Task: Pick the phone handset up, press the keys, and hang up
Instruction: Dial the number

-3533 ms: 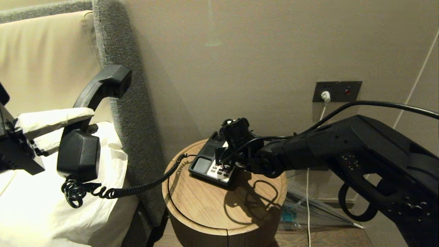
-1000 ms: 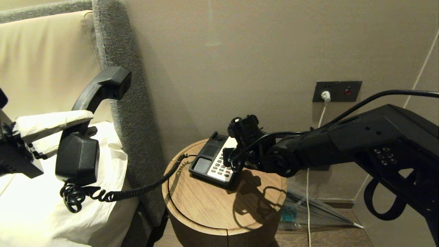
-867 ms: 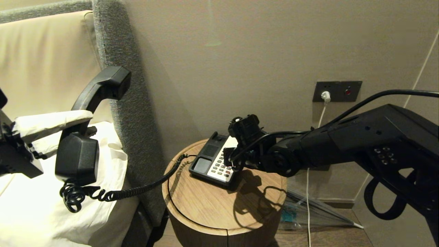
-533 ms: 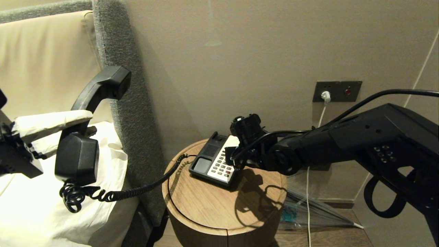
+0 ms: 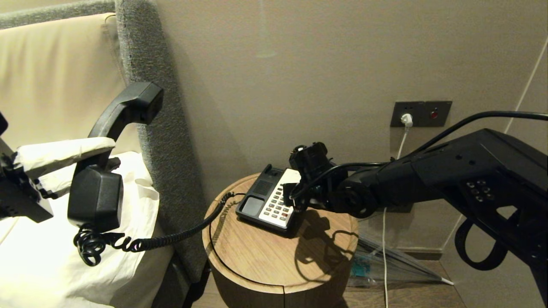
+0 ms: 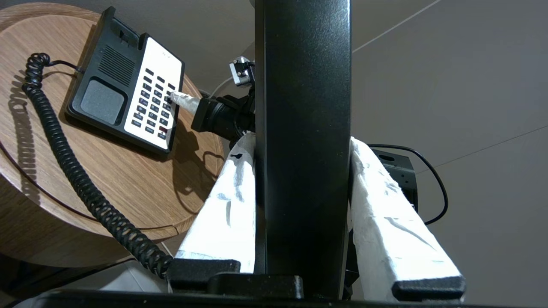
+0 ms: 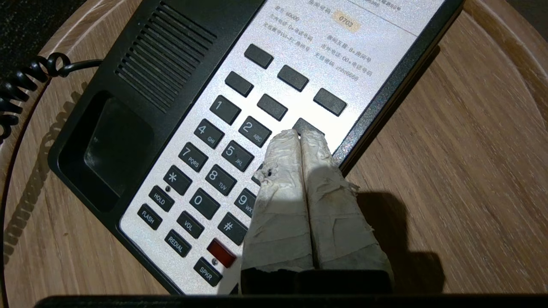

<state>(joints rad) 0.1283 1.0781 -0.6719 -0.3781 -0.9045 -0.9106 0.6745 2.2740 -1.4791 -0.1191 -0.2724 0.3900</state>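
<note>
The right gripper point(image 7: 299, 136), its cloth-wrapped fingers pressed together, is touching the keys point(image 7: 222, 154) (flat dark rectangles), while the left gripper point(image 6: 306, 239) is clamping the curved black phone handset point(image 5: 107, 162).

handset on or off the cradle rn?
Off. The phone handset is held by the left gripper over the bed, its coiled cord trailing to the phone base, whose cradle lies empty.

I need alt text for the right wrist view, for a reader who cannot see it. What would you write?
The right gripper, its two wrapped fingers shut together, points its tips at the key beside the 2 key among the keys of a black phone on a round wooden table. A coiled cord leaves the phone at one edge.
</note>
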